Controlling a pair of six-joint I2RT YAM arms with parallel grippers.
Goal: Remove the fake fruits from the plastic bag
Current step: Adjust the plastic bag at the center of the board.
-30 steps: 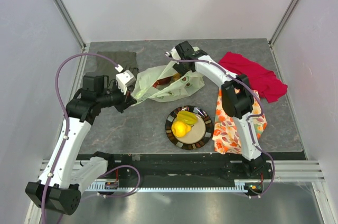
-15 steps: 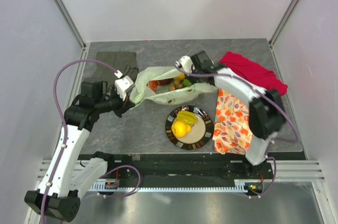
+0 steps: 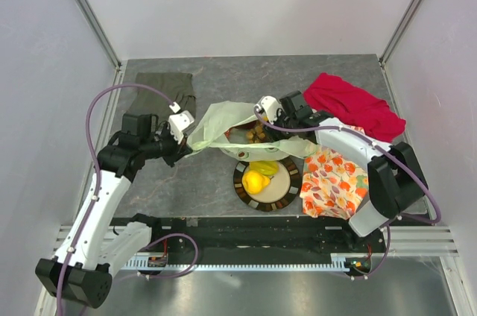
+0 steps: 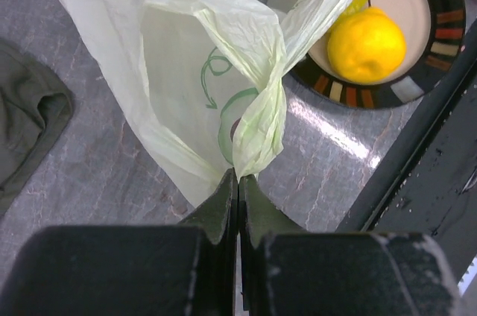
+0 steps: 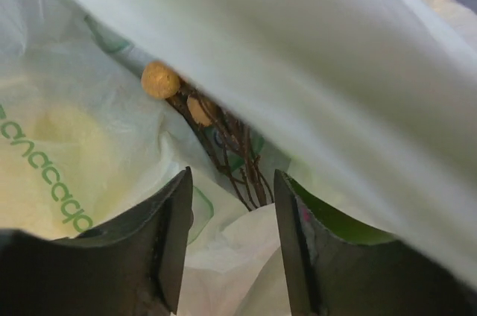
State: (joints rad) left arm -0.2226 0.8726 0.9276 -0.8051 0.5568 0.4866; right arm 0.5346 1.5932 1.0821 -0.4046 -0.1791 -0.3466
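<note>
Overhead, two close wrist views, bag (image 3: pixel 218 118) shared

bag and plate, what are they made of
The bag looks like thin translucent plastic film: it crinkles, twists tight, and green print shows through. The plate is probably glazed ceramic, given its glossy striped rim; hard plastic is possible.
</note>
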